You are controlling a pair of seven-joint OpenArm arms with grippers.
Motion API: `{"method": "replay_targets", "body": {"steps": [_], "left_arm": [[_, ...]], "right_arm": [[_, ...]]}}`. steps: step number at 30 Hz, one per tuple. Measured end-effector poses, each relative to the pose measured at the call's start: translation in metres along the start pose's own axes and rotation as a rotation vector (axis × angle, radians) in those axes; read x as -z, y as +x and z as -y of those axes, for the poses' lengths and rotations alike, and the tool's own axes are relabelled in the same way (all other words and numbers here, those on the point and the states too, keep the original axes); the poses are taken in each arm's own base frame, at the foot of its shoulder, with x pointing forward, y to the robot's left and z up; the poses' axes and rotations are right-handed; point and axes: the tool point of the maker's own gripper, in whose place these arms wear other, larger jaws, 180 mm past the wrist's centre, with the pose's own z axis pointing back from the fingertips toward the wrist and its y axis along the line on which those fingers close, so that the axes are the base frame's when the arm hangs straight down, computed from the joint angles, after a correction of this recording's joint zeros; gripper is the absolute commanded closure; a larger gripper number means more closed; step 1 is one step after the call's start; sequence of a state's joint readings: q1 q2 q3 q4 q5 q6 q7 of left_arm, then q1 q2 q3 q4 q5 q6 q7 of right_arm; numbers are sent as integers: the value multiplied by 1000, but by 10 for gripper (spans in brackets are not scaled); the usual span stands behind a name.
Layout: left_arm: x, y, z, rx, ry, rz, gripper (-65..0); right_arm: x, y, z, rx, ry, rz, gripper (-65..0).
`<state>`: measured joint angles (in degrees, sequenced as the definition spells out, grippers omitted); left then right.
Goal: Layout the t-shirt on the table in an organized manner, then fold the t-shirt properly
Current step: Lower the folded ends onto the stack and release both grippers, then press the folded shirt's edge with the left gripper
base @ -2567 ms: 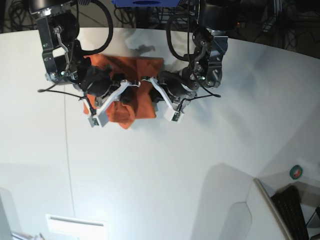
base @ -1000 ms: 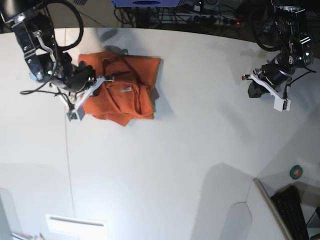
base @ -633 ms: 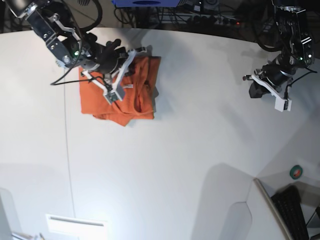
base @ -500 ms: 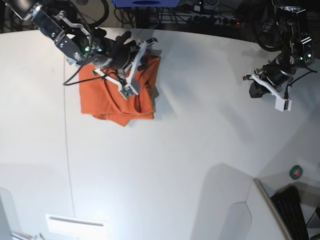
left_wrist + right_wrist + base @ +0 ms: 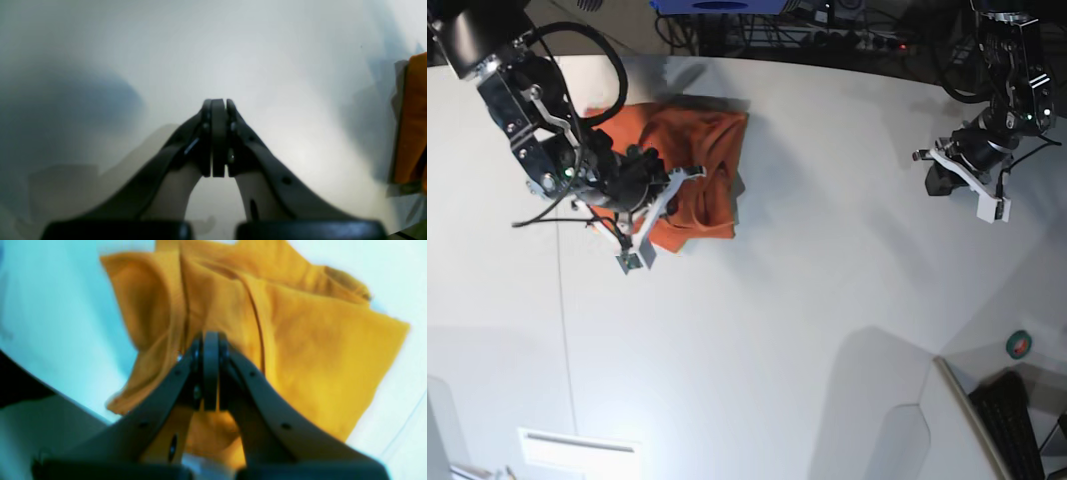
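Observation:
The orange t-shirt lies folded in a rumpled bundle at the back left of the white table. My right gripper hangs over the bundle's front-left part, its arm hiding that side of the cloth. In the right wrist view the right gripper is shut with nothing pinched, and the t-shirt spreads below and beyond it. My left gripper is far off at the back right, over bare table. The left gripper is shut and empty; a blurred orange strip shows at the frame's right edge.
A thin seam line runs down the table's left side. At the front right stands a grey side surface with a keyboard and a green tape roll. A white flat item lies front left. Cables crowd behind the table's back edge.
My right arm swept from the t-shirt's left edge up over its back part, then came down to its front-left. The left arm pulled away to the back right earlier and has stayed still since.

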<state>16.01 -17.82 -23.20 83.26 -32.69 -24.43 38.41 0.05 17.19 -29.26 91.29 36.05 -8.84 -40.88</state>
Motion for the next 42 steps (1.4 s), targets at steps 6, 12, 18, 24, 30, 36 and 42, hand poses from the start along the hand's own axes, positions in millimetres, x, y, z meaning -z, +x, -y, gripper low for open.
{"method": "replay_targets", "body": {"steps": [6,12,18,24,30,36,42], "left_arm": [[0,0,0,0,0,1,0],[0,-1,0,0,0,-2,0],[0,0,1,0,-1,-1,0],[1,-3,5,-1,-12,-7,0],[-3,-7,55,129,-169,-26,0],[-16,18,129,45,-395,62,-235],[0,21,171,-67,-548,60,-543]], "right_arm": [[16,4,-37,-66,60,-20,0],[46,9,-66,-69,96,-68,0],[62,7,-60,-106,59,-123,0],[15,66,-41,-77,60,97,0],[-28,58,8,75,-7,182,0],[-54,52,74,178,-142,232,0],[-56,34,83,181,-158,191,0]]}}
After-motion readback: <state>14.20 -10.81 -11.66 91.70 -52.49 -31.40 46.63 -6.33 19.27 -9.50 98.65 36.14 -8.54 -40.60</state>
